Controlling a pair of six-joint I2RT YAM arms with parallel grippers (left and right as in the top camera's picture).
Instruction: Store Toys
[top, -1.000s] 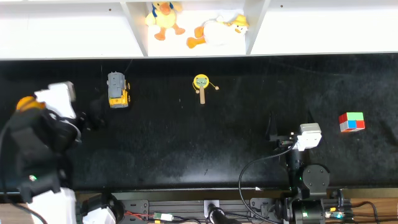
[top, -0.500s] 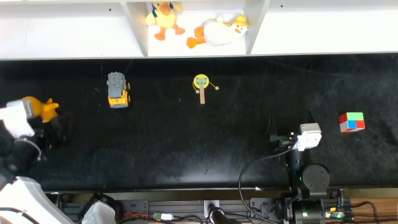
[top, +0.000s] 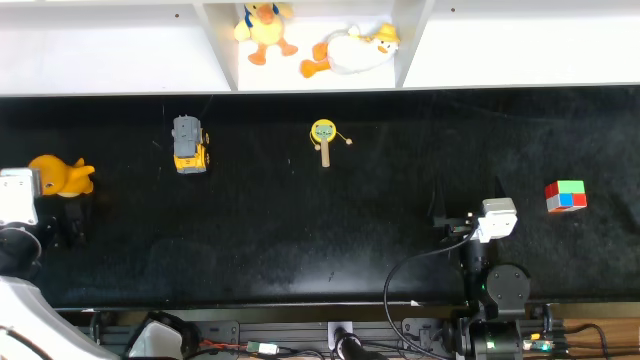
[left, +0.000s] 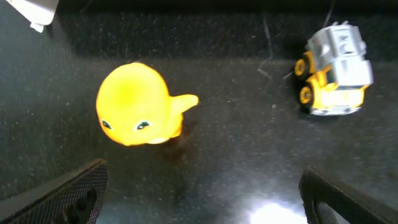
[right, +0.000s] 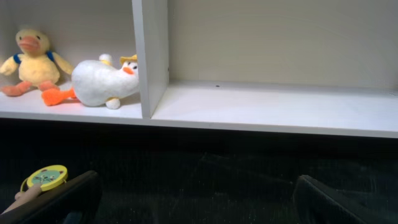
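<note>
step: we reckon we're lining up on the yellow duck, loose on the mat near the truck | left gripper spread wide, just short of it; right gripper wide too | next: probably drop, pinch, carry to shelf

Rattle handle partly behind right hand

Black tabletop before a white, partitioned shelf unit

Black textured tabletop; black cable loop hanging from right arm over front edge.
</note>
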